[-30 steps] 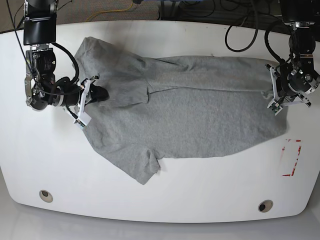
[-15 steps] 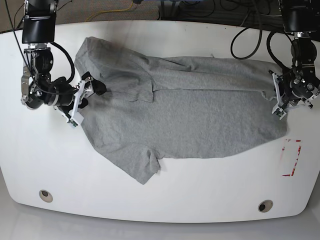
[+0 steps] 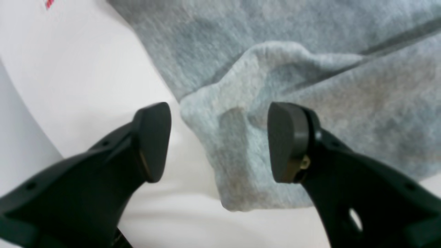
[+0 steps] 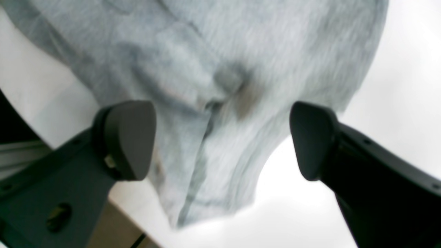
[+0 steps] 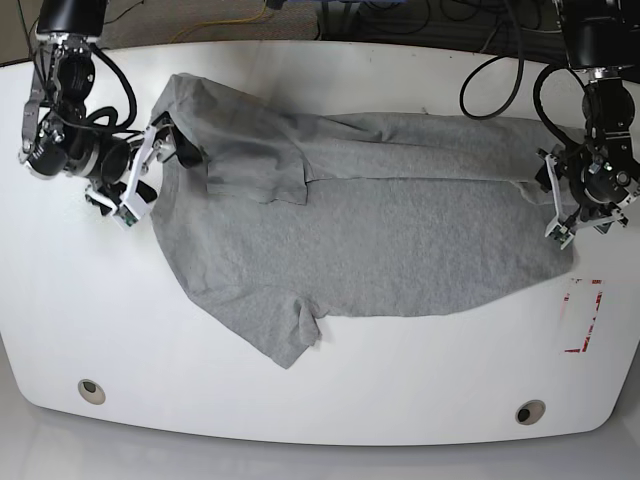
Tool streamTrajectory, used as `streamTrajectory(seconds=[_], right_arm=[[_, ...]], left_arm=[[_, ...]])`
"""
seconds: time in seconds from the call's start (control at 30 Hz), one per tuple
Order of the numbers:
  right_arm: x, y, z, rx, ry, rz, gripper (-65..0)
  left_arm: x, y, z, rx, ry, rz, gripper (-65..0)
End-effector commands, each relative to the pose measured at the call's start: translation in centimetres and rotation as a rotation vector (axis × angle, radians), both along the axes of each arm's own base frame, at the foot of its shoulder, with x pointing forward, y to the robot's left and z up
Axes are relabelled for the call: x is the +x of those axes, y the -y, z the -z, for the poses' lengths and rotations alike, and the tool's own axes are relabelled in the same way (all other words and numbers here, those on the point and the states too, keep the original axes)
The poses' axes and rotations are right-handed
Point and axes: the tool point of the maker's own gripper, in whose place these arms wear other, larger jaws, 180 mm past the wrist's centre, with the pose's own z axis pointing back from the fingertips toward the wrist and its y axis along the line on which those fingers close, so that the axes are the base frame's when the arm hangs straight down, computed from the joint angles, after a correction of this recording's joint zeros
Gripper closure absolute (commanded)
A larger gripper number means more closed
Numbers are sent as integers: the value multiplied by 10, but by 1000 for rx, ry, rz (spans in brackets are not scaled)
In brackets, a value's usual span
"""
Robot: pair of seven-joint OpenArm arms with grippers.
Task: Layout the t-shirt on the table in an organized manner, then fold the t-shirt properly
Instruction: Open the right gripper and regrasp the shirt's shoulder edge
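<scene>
The grey t-shirt (image 5: 370,240) lies spread across the white table (image 5: 320,410), plain side up, with one sleeve folded over near the top left and another pointing toward the front. At the shirt's left edge my right gripper (image 5: 160,175) stands open; the right wrist view shows that gripper (image 4: 218,137) wide apart above a rumpled cloth edge (image 4: 213,103), not clamped on it. My left gripper (image 5: 552,205) is at the shirt's right edge. In the left wrist view this gripper (image 3: 220,141) is open too, with a cloth corner (image 3: 234,155) lying loose on the table between the fingers.
A red-outlined rectangle mark (image 5: 583,315) sits on the table just below the left gripper. Two metal grommet holes (image 5: 91,390) (image 5: 530,412) lie near the front edge. Cables (image 5: 500,70) hang along the back edge behind both arms.
Both grippers have opened and let go of the shirt's edges. The right arm has pulled back up and to the left; the left arm has barely moved.
</scene>
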Motion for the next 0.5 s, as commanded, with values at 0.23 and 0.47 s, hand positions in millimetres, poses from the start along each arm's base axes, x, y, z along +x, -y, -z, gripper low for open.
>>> streamTrajectory(seconds=[0.23, 0.47], right_arm=[[-37, 12, 15, 35, -59, 110, -583], [-54, 7, 23, 72, -76, 132, -583]], left_arm=[[18, -29, -40, -4, 139, -95, -415], [17, -47, -73, -83, 271, -177, -415]])
